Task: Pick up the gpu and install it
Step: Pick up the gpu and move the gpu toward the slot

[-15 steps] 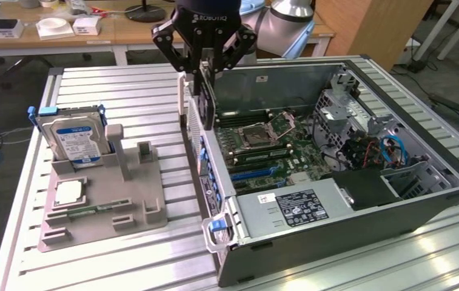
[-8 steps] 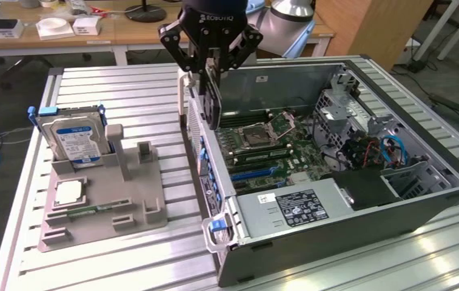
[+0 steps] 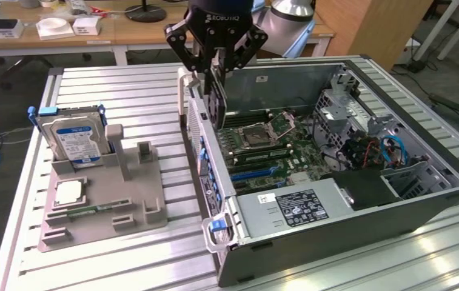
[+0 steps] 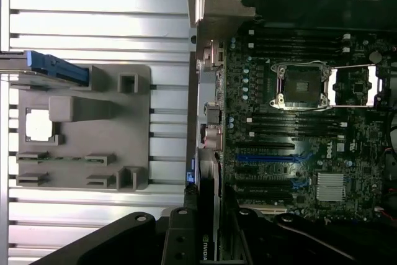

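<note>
A black robot claw [image 3: 215, 63] hangs over an open desktop computer case [image 3: 423, 200] that lies on its side on a slatted metal table [image 3: 116, 85]. Its fingers are mostly closed, pinching the flat faces of a graphics card [image 3: 216, 100]. The card dangles on edge, clear of the table, just above the case's rear wall on the exterior view's left side of the case. Held upright like this, its connector edge seems to point down toward the motherboard [image 3: 270, 148], probably so it can be lined up with the blue slots [image 4: 267, 157] (the wrist view looks straight down past the card onto them). The card is not yet seated in anything. Beside the case, a grey holder [image 3: 124, 206] props up a hard drive [image 3: 74, 140] with a blue label, well apart from the claw.
</note>
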